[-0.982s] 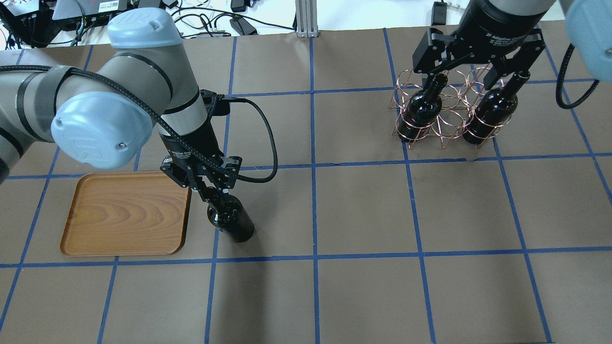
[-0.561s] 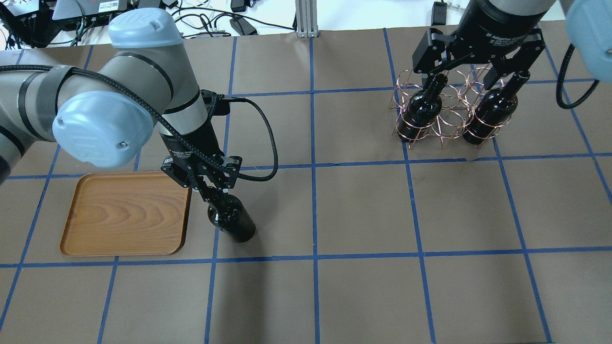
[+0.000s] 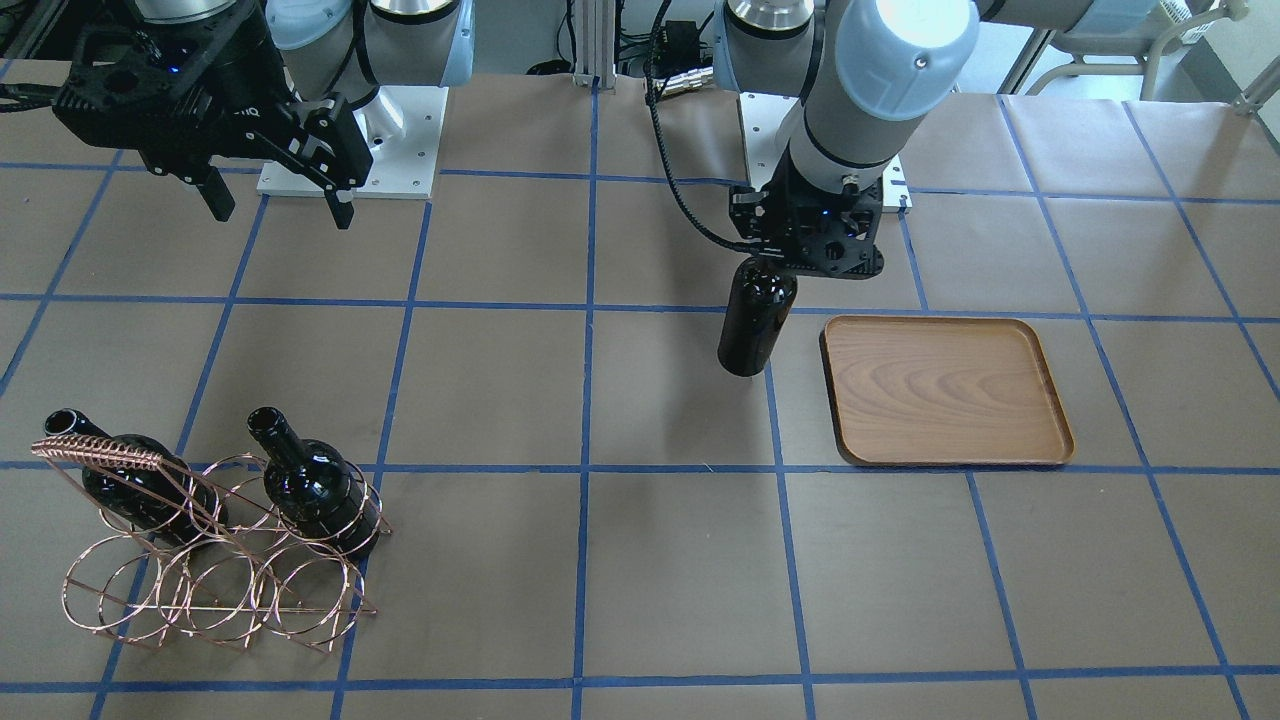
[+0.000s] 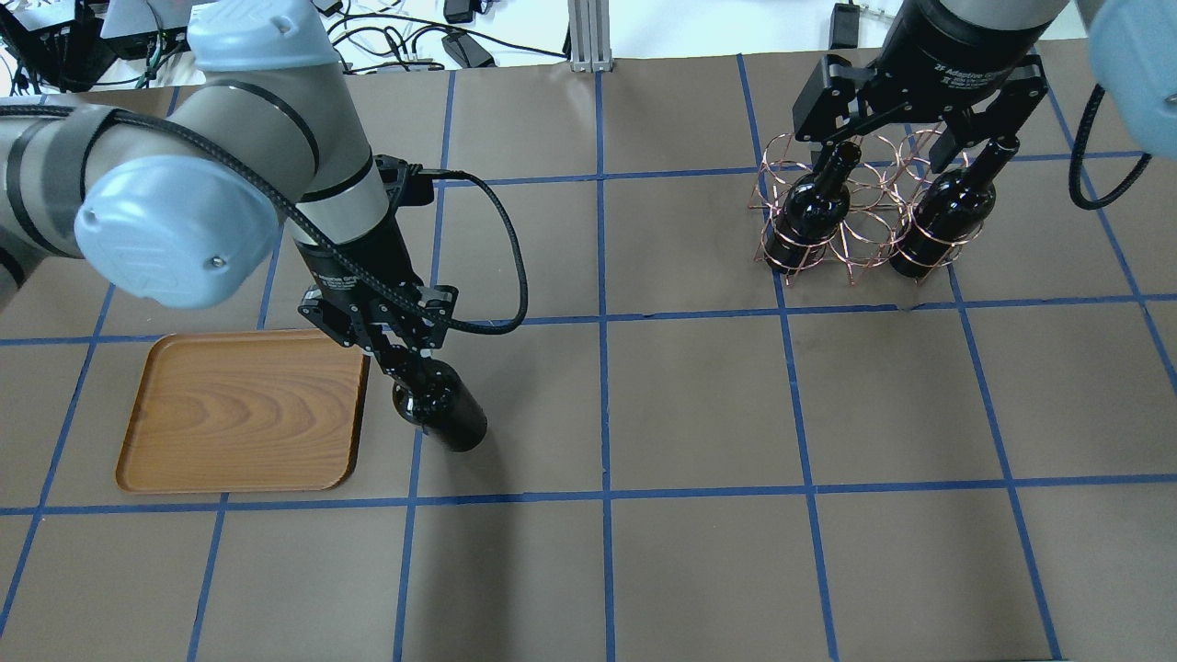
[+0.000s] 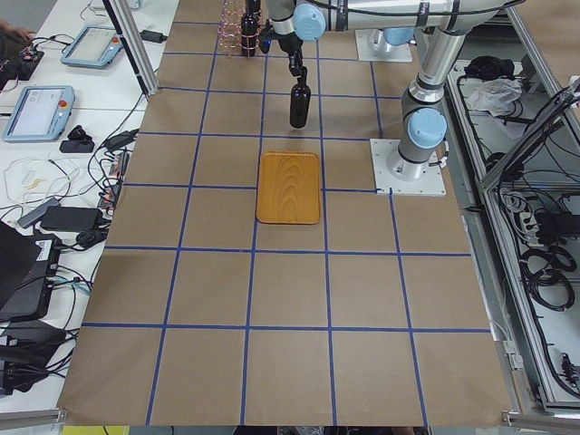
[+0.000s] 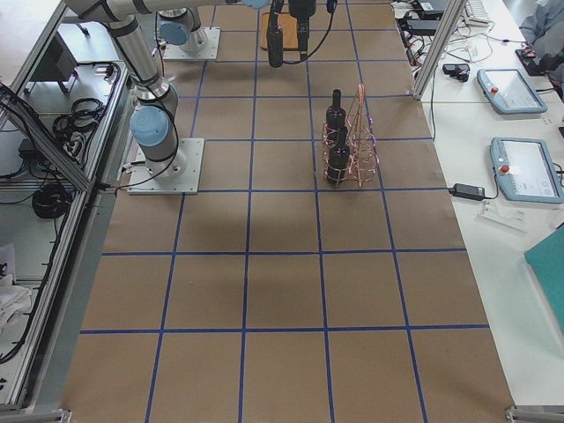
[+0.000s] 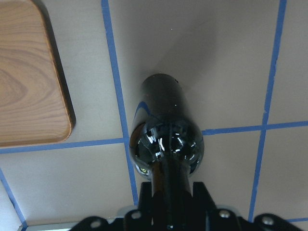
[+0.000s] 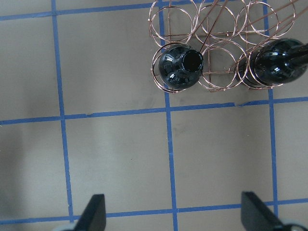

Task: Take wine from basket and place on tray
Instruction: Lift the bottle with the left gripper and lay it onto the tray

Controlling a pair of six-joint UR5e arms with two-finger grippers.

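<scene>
The table point(image 4: 699, 405), papered brown and ruled with blue tape, took up most of the room. The left arm point(image 4: 276, 156) reached down just beside the tray point(image 4: 241, 409). The right arm point(image 4: 965, 37) hung well apart from the tray, toward the table's other end. There stood the copper wire basket point(image 3: 100, 453), about as wide as the tray, with a long stretch of paper between the two. The tray lay flat, its wood grain showing.

The wine bottle point(image 4: 441, 414) hung neck-up outside the tray, just beside the short edge that faces the basket, over a blue tape line. Only a strip of paper and the tray's low rim lay between it and the wood. The left gripper point(image 4: 403, 360) was clamped on its neck. One dark bottle point(image 3: 320, 490) stood in the basket on the side nearer the tray. A second bottle point(image 3: 140, 495) stood on the side farther from it, with a wire loop between them. The right gripper point(image 3: 282, 212) hovered by the basket, fingers spread wide and gripping nothing. A black cable point(image 4: 510, 267) looped out from the left wrist on the side away from the tray.

The clamped fingers covered the wine bottle's neck and lip. I could not tell whether its base touched the paper. From overhead the right gripper covered the basket's rear loops. The right wrist view cut the second bottle off at its edge.
</scene>
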